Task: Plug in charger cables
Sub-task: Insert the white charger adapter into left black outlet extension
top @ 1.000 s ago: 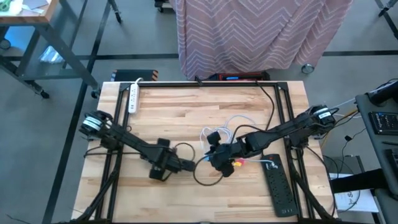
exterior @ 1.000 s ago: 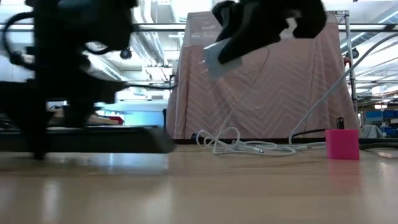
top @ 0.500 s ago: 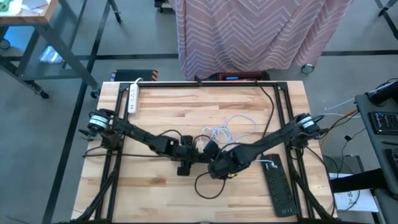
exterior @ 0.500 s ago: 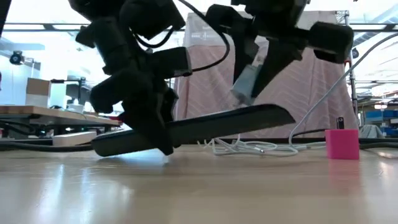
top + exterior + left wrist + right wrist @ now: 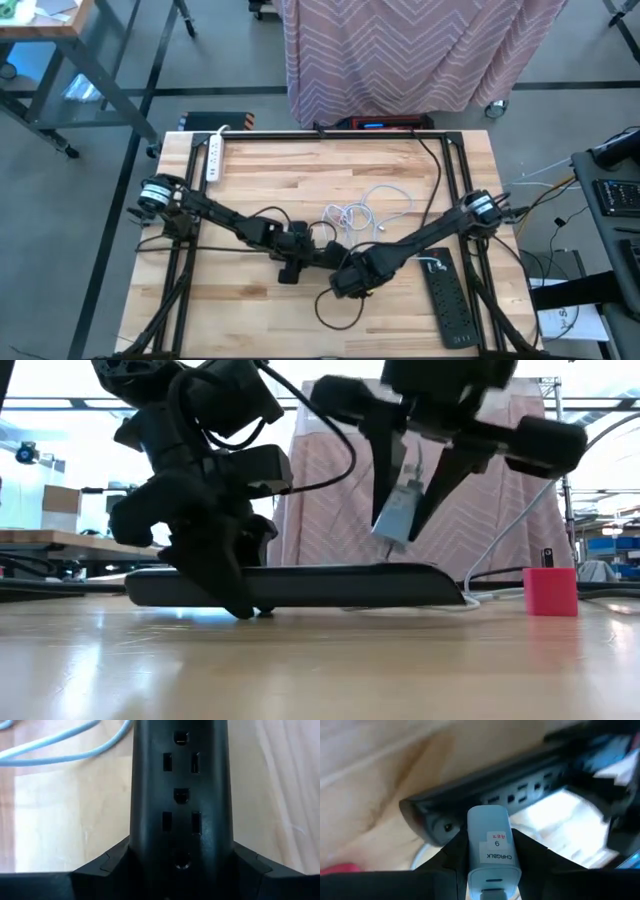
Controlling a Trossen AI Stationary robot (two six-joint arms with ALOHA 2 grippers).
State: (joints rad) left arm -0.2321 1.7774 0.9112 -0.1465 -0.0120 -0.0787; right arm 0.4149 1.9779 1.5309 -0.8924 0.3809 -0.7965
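Note:
A light-blue plug block (image 5: pixel 398 518) of a charger cable is in my right gripper (image 5: pixel 402 530), just above a long black power strip (image 5: pixel 330 584). My left gripper (image 5: pixel 235 595) is shut on that strip near one end. The left wrist view shows the strip's outlets (image 5: pixel 180 795) facing up. In the right wrist view the block (image 5: pixel 489 840) points at the strip (image 5: pixel 520 790). Loose white charger cables (image 5: pixel 360 212) lie on the table behind both grippers. A red-pink plug block (image 5: pixel 550 592) stands on the table to the right. My left gripper pinches the strip's two long sides (image 5: pixel 137 845) between its fingers (image 5: pixel 100 870), which lie across it. It comes slanting down from above. The strip lies level and low; whether it rests on the table I cannot tell. My right gripper pinches the blue block's two sides (image 5: pixel 472 855) between its fingers (image 5: pixel 447 857), coming from above and pointing down. The block hangs tilted, its free end toward the strip, clear of the strip.
A second black power strip (image 5: pixel 445 295) lies at the table's near right. A white power strip (image 5: pixel 213 157) lies at the far left corner. A thick black cord (image 5: pixel 335 310) loops near the front edge. A draped pink cloth (image 5: pixel 420 55) stands beyond the far edge.
My left gripper has carried the black strip toward the table's middle; half a second ago its one end stood raised, and now it lies level and low. My right gripper has moved toward the near left with the blue block, down over the strip.

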